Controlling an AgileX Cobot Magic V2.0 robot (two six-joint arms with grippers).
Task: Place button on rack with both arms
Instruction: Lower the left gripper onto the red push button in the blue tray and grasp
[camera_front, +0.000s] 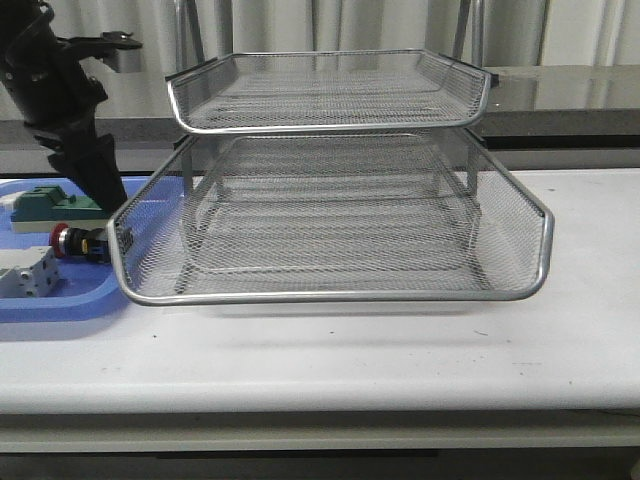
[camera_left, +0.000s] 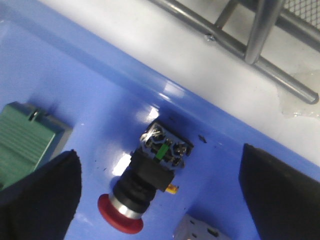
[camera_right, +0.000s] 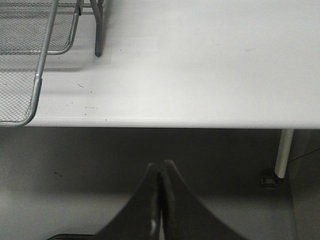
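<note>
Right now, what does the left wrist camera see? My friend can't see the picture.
A button with a red head lies on its side on a blue tray, between the open black fingers of the left end effector. A green block sits nearby, and the rack legs stand on the white table beyond the tray.

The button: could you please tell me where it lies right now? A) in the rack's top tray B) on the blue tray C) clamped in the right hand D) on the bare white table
B: the button lies on the blue tray, between the open left hand's fingers.
</note>
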